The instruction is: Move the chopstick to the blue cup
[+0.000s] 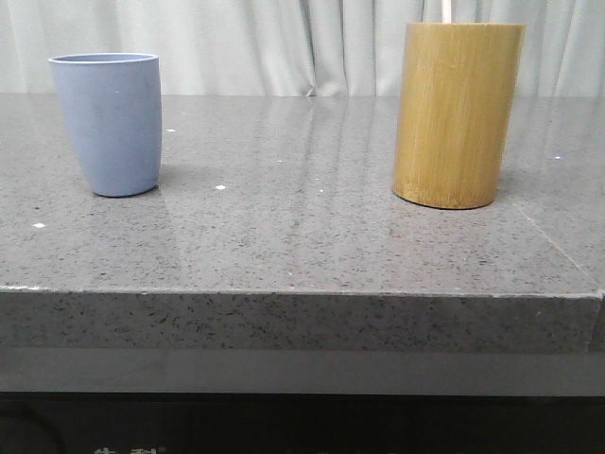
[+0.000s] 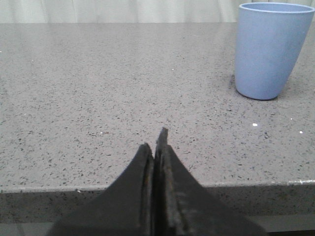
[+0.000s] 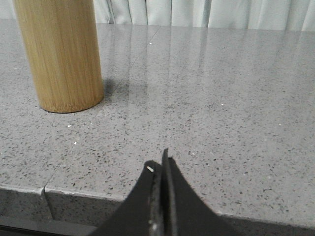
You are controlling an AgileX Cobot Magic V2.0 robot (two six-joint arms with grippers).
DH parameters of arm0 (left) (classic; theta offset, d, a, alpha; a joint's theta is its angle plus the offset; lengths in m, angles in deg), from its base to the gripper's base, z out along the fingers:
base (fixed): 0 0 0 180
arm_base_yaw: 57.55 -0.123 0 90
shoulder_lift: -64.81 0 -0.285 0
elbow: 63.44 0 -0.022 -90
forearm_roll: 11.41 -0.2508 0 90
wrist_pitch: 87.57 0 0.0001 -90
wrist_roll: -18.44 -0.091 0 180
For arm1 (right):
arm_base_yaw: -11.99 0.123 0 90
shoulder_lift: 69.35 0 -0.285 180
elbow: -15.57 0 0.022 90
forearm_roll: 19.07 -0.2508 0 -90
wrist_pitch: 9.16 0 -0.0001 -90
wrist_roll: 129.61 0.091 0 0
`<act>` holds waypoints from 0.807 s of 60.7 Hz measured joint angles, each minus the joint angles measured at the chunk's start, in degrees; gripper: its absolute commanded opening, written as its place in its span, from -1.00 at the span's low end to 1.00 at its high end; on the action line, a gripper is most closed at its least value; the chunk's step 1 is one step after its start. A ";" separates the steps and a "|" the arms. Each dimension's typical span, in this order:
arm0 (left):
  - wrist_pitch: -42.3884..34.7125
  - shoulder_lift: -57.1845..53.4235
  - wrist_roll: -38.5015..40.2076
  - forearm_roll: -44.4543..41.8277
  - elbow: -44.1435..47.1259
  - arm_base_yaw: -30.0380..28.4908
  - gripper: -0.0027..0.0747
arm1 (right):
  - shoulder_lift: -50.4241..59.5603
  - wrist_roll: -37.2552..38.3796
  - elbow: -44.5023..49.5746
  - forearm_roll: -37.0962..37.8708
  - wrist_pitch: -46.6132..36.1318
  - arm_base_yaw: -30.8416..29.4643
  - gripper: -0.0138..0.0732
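Chopstick showed as a pale tip rising above the rim of the bamboo holder, standing inside it on the robot's right, well apart from the blue cup on the left. Both vessels stood upright on the grey table, mouths open for access from above. Left gripper and right gripper hung at the near table edge, jaws clenched on nothing, probably awaiting the first reach.

The right hand, fingers pressed together, faces a bamboo holder.
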 measured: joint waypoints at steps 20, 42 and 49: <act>0.00 0.00 0.00 0.00 0.00 0.00 -0.98 | 0.00 0.00 0.00 0.00 0.00 0.00 -0.96; -0.29 0.00 0.00 -0.90 0.00 0.00 -0.98 | 0.00 0.00 0.00 0.00 -0.09 0.00 -0.96; -2.33 0.00 0.00 -4.12 0.00 0.00 -0.98 | 0.00 0.00 0.00 0.00 -0.09 0.00 -0.96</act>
